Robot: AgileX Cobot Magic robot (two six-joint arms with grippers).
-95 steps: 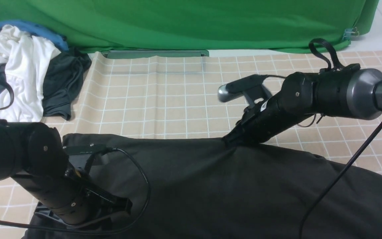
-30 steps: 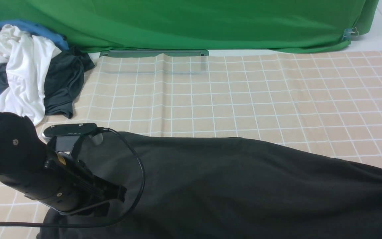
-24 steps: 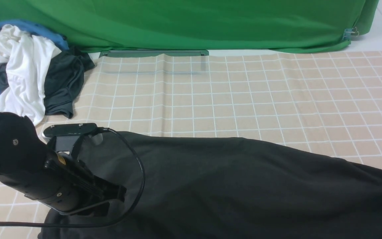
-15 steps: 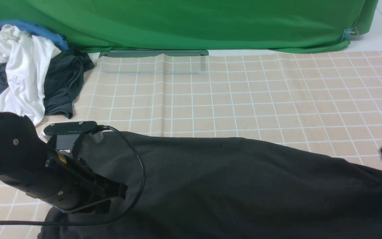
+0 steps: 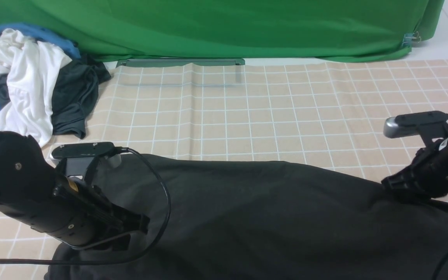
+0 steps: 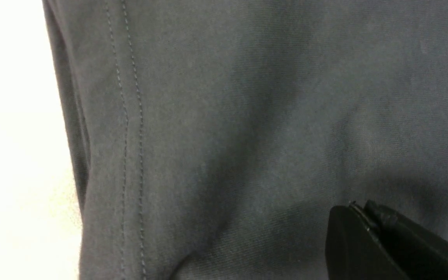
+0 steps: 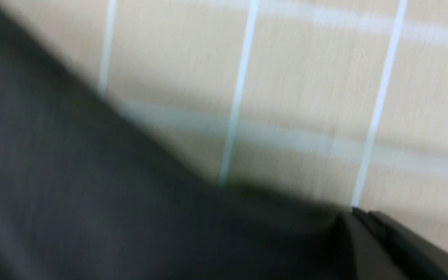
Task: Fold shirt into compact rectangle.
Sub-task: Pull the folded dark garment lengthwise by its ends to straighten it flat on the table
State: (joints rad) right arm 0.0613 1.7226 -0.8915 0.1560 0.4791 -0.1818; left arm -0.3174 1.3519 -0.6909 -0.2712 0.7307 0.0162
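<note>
The black shirt (image 5: 266, 217) lies spread across the near part of the checked tablecloth, plain side up, with no print showing. My left gripper (image 5: 140, 229) is shut and hovers just above the shirt near its left end. In the left wrist view its closed tips (image 6: 358, 208) sit over dark fabric (image 6: 228, 116) beside a stitched hem. My right gripper (image 5: 387, 183) is at the shirt's far edge on the right. There its closed tips (image 7: 358, 213) meet the blurred edge of the cloth (image 7: 72, 194) and pinch it.
A heap of white, blue and dark grey clothes (image 5: 25, 81) lies at the far left. A green backdrop (image 5: 208, 27) hangs behind the table. Bare checked tablecloth (image 5: 247, 112) stretches beyond the shirt. The left arm's cable (image 5: 165, 198) loops over the shirt.
The right arm moved right along the shirt's far edge, almost out of view. It has come back in from the right, and its gripper now meets that edge farther right. The left arm has barely moved.
</note>
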